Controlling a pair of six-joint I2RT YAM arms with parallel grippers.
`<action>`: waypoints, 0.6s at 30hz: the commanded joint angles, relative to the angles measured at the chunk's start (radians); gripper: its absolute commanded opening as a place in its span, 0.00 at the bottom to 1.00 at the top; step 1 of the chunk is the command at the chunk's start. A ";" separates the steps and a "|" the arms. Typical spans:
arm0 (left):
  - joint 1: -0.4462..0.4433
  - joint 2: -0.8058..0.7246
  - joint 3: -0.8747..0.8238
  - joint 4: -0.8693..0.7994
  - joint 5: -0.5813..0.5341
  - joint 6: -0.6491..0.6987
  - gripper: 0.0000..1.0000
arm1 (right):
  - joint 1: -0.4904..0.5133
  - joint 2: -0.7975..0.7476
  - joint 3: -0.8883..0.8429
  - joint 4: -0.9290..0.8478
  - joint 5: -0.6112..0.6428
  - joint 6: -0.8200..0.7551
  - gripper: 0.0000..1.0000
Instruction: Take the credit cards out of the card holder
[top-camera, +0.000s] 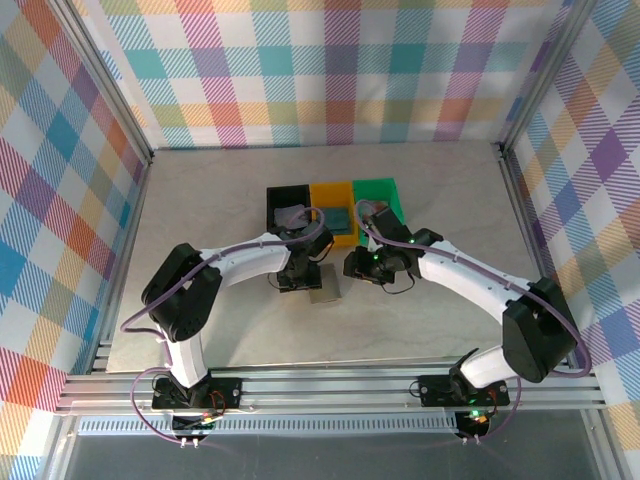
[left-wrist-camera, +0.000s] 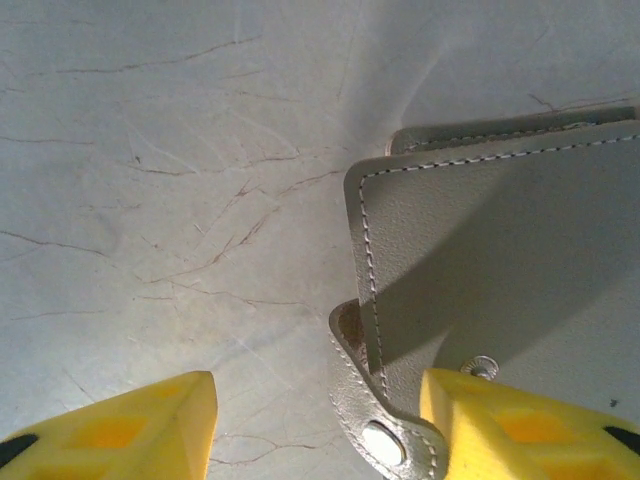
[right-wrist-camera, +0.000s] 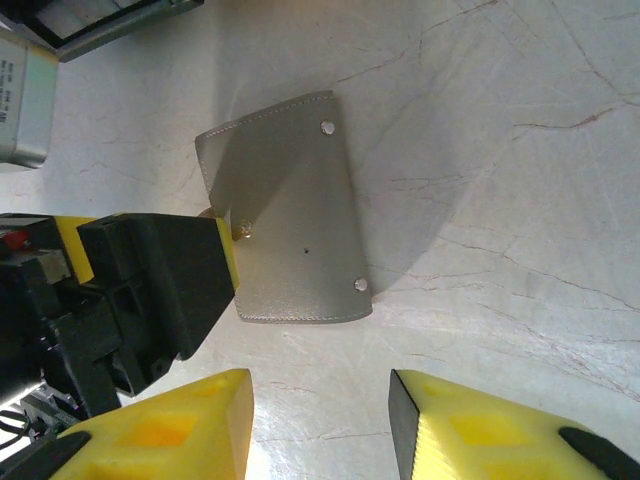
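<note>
The card holder (top-camera: 326, 284) lies folded shut on the table, a flat grey wallet with white stitching (left-wrist-camera: 500, 250) and metal snaps (right-wrist-camera: 290, 215). My left gripper (left-wrist-camera: 315, 432) is open at its left edge. One yellow finger (left-wrist-camera: 520, 430) is over the cover, the other (left-wrist-camera: 140, 435) is over bare table, and the holder's snap strap (left-wrist-camera: 385, 440) lies between them, untouched by the far finger. My right gripper (right-wrist-camera: 320, 420) is open over bare table just short of the holder's other end, nothing between its fingers. A teal thing lies in the yellow tray.
Three trays stand in a row behind the holder: black (top-camera: 272, 200), yellow (top-camera: 325, 190) and green (top-camera: 385, 187), the green one partly covered by my right arm. A pale flat thing lies in the black tray (top-camera: 292, 214). Both wrists crowd the holder from either side.
</note>
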 joint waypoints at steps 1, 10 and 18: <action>-0.008 0.004 0.024 -0.055 -0.035 0.012 0.53 | 0.006 -0.028 -0.009 -0.024 0.004 -0.012 0.41; -0.003 -0.043 -0.023 -0.029 -0.070 -0.001 0.38 | 0.006 -0.017 -0.024 -0.003 -0.019 0.004 0.41; 0.002 -0.051 -0.047 0.019 -0.058 -0.012 0.20 | 0.006 -0.013 -0.027 0.004 -0.031 0.012 0.40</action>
